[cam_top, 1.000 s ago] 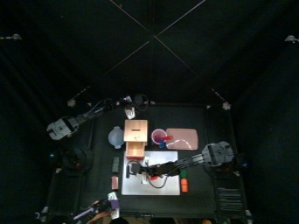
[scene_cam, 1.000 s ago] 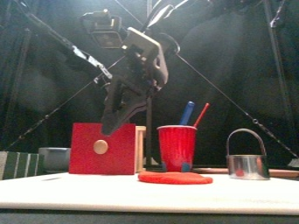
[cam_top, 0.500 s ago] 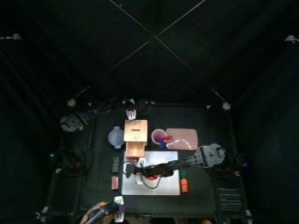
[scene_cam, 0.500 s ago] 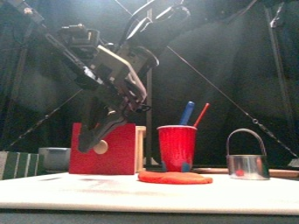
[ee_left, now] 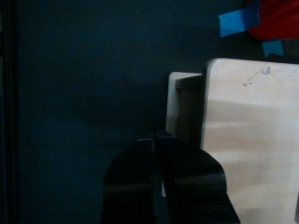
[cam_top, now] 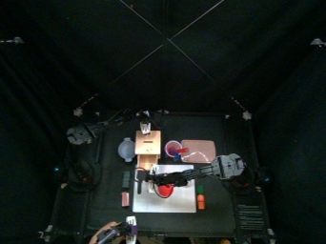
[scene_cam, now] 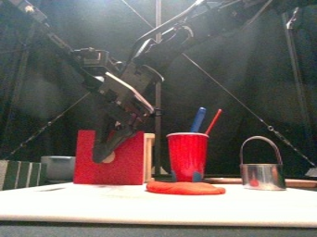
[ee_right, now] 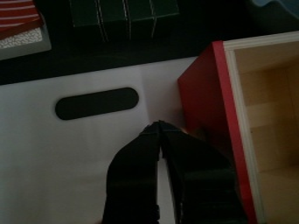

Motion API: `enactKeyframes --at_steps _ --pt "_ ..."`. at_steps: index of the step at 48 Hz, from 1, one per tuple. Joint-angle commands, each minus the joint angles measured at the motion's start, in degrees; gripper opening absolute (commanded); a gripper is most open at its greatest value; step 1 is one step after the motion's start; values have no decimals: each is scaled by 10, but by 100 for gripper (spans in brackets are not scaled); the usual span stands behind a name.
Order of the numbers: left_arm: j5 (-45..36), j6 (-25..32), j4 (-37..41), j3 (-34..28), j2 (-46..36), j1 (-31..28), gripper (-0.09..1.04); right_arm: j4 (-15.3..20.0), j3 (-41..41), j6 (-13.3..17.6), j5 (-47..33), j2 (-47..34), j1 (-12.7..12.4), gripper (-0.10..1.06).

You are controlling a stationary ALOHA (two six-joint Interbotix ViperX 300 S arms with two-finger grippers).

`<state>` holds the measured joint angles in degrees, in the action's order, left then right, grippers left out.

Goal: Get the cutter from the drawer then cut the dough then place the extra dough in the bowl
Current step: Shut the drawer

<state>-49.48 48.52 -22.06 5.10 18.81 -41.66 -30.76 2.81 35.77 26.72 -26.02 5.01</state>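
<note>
- R gripper [ee_right: 156, 131] is seen w/ jaws pressed together, nothing pinched; it is held low over the white board [ee_right: 70, 166], tips just beside the red drawer front [ee_right: 214, 114] of the wooden box [scene_cam: 147, 155].
- In the front view the same R gripper [scene_cam: 109, 153] is hung tilted in front of the drawer front [scene_cam: 87, 171]; whether it is touched cannot be told.
- L gripper [ee_left: 162, 140] is shown w/ jaws pressed together, empty, above the back edge of the box [ee_left: 251, 131]; in the top view it [cam_top: 144, 125] is placed behind the box.
- Cutter [scene_cam: 262, 171] is stood upright on the board's R part, handle up, well apart from both grippers.
- Dough [scene_cam: 186, 188] is laid flat on the board, approx. mid-board, L of the cutter and not touching it; seen also from above [cam_top: 166, 189].
- Bowl [scene_cam: 56, 167] is set L of the box.
- Red cup [scene_cam: 188, 155] w/ blue knife [scene_cam: 198, 118] and red knife [scene_cam: 213, 120] is stood just R of the box.
- Sushi roll [ee_right: 122, 13] is laid off the board, near its grip-hole end.
</note>
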Motion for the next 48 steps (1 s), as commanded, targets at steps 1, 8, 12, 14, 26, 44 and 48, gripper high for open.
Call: enactKeyframes --at_steps 1,8,12,14,26,44,48 --pt "1 1 -1 -11 -7 3 41 -11 -5 -1 4 11 -16 24" --pt "1 1 -1 -10 -6 3 41 -19 -3 -2 5 11 -28 24" --pt "2 1 -2 -10 -5 3 41 -27 -4 -2 4 11 -39 24" --pt "3 1 -1 -10 -5 4 41 -29 -7 -2 2 11 -43 24" --pt "3 1 -2 -8 -5 4 41 -52 -11 -2 -7 11 -68 24" --pt "3 1 -2 -8 -4 10 41 -80 -22 -2 -7 11 -99 24" --pt "4 1 -1 -8 -4 11 41 -84 -26 -2 -7 11 -103 24"
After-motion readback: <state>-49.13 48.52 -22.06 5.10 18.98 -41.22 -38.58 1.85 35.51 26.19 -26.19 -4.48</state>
